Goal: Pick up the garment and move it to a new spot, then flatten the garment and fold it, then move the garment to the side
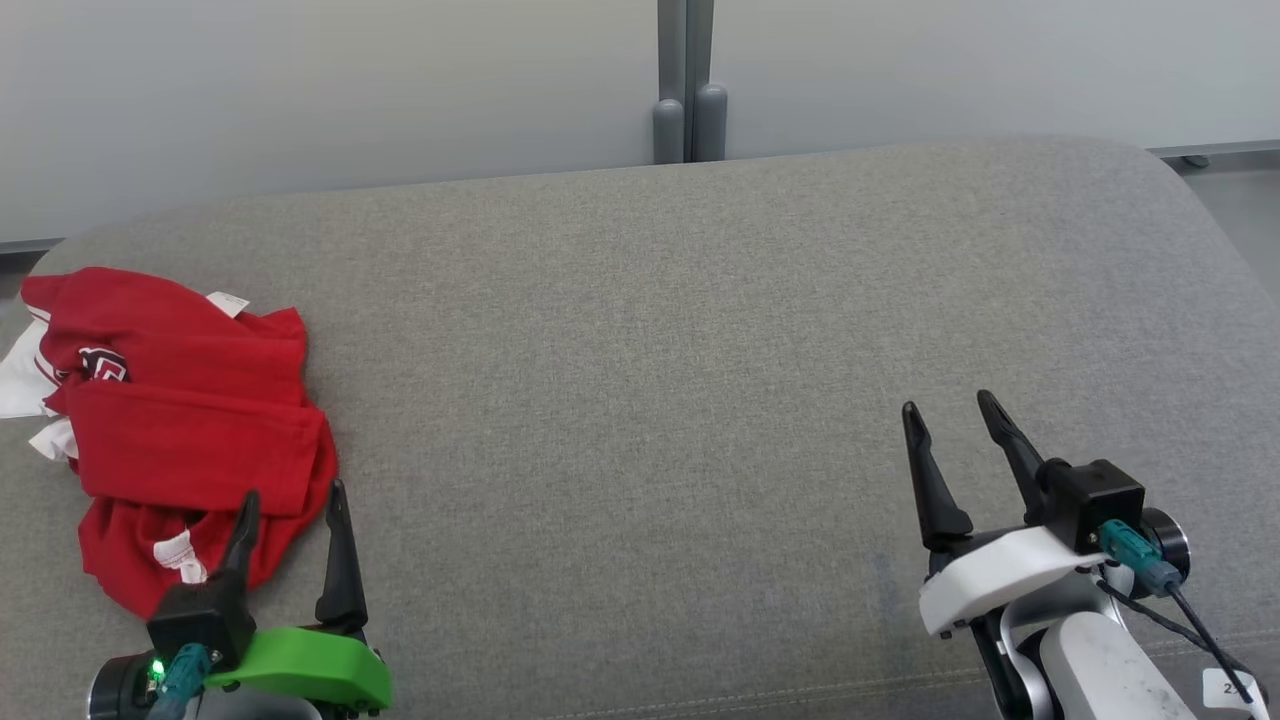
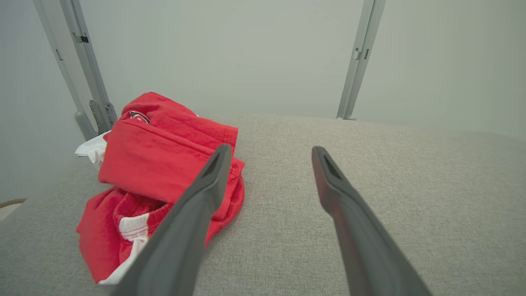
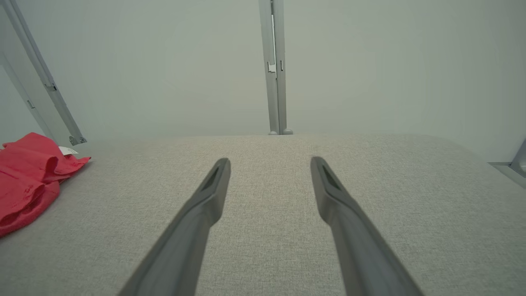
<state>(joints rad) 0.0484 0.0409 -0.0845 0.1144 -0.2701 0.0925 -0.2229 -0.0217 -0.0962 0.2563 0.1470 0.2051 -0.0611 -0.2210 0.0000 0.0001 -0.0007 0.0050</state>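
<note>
The crumpled red garment (image 1: pixel 190 440) with white trim lies at the counter's (image 1: pixel 650 330) left end, just ahead of the left gripper (image 1: pixel 294 490), whose dark tapered fingers stand apart. The right gripper (image 1: pixel 947 402), fingers likewise spread and holding nothing, is well apart from it over bare grey woven fabric. Pale wall panels joined by a grey post (image 1: pixel 688 80) stand behind the round-cornered counter.

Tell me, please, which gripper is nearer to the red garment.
Left. The left gripper sits at the red garment's near edge; the right gripper is far to its right over the grey cushion.
</note>
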